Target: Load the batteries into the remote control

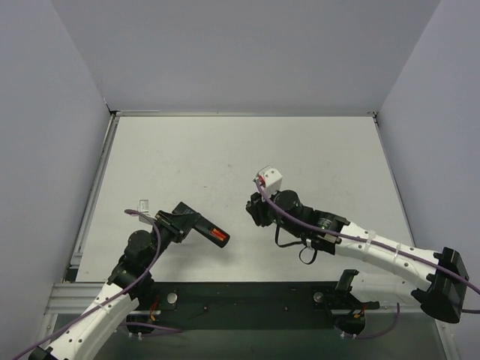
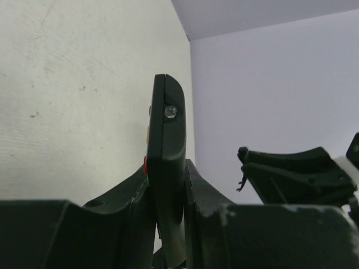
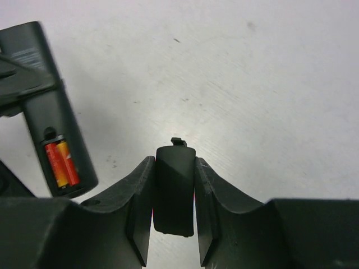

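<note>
**Checker:** Nearest entry first. What is on your left?

**Lister:** Item one: left gripper (image 1: 182, 222), low on the left side of the top view. Its fingers are pressed against both faces of the remote control (image 1: 206, 230) and pinch it edge-on (your left wrist camera shows the slim black body standing up between them, with coloured buttons along its left side).

**Checker:** And the cells?

**Lister:** Item two: the batteries (image 3: 61, 163). Two red cells lie side by side in the open compartment at the remote's free end. That end points toward the right gripper (image 3: 174, 168).

**Checker:** Your right, then.

**Lister:** Item three: the right gripper is near that free end but apart from it. Its fingers are closed on a small black cover piece (image 3: 174, 193), one finger on each long side. A little tab shows at the piece's far edge.

**Checker:** Underneath?

**Lister:** Item four: table (image 1: 225, 150), pale and lightly scuffed. The remote is clear of it. The small pale piece just beyond your left gripper is its camera mount.

**Checker:** Farthest?

**Lister:** Item five: plain walls (image 1: 240, 52), closing the table on three sides.
</note>
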Available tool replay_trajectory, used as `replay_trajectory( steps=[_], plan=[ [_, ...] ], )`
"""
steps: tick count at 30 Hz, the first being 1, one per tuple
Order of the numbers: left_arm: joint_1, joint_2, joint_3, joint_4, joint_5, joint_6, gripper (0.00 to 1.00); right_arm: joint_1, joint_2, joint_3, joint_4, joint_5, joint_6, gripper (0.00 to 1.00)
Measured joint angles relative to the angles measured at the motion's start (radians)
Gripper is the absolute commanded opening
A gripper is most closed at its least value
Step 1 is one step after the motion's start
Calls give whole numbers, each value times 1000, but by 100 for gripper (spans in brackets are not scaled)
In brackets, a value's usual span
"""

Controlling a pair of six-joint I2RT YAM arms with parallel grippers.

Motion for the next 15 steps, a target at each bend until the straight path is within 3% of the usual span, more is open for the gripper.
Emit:
replay_trajectory(
  steps=[8, 15],
  plan=[
    [0, 37, 0, -48, 27, 124, 0, -248, 299, 134, -325, -130, 116, 21],
    [0, 34, 0, -55, 43, 175, 0, -256, 534, 155, -428, -203, 133, 22]
  ],
)
